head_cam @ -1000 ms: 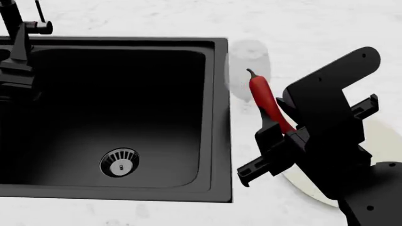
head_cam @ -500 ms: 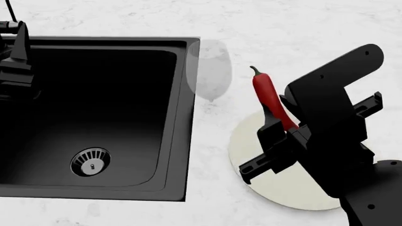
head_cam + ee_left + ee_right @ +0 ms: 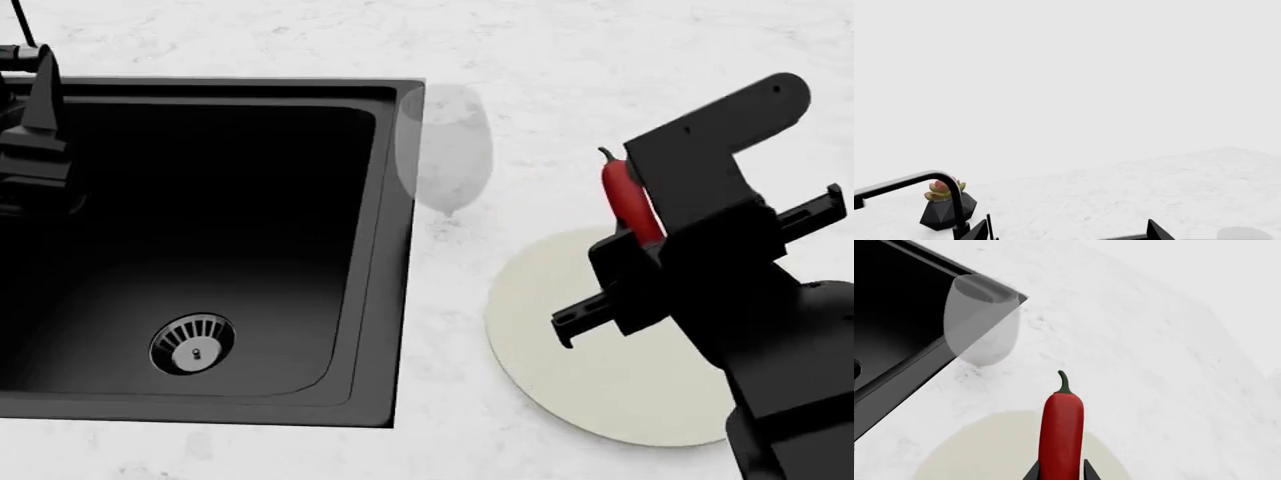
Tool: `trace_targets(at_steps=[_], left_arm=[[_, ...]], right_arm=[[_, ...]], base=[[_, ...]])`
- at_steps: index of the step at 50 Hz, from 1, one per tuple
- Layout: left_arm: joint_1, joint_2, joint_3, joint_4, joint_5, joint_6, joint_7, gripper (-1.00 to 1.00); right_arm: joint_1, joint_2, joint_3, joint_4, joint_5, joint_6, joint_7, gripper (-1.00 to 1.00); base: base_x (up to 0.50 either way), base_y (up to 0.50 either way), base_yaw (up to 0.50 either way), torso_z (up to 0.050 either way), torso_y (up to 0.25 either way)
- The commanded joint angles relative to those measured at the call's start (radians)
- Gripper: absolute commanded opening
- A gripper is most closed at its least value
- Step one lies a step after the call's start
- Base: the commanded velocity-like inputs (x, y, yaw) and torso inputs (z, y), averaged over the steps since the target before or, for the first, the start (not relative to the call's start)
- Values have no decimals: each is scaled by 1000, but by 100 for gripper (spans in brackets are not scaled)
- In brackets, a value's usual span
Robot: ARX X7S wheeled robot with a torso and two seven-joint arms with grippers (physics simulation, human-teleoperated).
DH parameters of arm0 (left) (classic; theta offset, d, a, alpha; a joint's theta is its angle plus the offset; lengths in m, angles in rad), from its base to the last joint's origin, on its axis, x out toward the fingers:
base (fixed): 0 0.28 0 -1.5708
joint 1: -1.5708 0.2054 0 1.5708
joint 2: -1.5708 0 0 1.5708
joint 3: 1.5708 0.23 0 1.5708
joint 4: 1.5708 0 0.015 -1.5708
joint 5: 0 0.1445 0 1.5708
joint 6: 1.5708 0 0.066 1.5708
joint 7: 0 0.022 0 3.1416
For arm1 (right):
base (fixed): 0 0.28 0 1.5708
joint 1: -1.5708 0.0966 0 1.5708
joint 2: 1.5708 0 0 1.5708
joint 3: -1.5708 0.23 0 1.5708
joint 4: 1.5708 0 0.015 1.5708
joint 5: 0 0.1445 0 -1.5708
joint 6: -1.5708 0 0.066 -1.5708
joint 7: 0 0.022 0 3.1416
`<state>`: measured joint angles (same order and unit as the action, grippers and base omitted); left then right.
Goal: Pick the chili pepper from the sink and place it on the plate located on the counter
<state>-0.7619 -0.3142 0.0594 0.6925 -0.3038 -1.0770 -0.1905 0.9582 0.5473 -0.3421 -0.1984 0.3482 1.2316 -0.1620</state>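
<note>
Red chili pepper sits clamped in the right end effector, stem poking up beyond its fingers, poised above the cream plate on the marble surface, with the wine glass and black sink off to its left.

Matte black right arm, angular bracket housing (small screw holes), flat-railed pincer

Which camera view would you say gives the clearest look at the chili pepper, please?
The right wrist view: the chili pepper fills the foreground, red body and green stem unobstructed, above the plate. The head view shows only its upper part, the rest hidden behind the right end effector. The left wrist view does not show it.
</note>
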Motion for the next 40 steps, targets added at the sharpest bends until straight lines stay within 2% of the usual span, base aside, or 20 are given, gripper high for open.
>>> trace_targets(at_steps=[1, 28, 40], left_arm=[[13, 0, -12, -5, -9, 12, 2, 100], [-3, -4, 15, -14, -9, -10, -17, 100], [10, -12, -1, -10, -15, -1, -18, 100]], right_arm=[[80, -27, -75, 147, -47, 32, 6, -100], [126, -62, -126, 307, -51, 88, -4, -100], [131, -78, -179, 393, -45, 58, -47, -100]], base=[[0, 0, 0, 0, 0], [0, 0, 0, 0, 0], [0, 0, 0, 0, 0]])
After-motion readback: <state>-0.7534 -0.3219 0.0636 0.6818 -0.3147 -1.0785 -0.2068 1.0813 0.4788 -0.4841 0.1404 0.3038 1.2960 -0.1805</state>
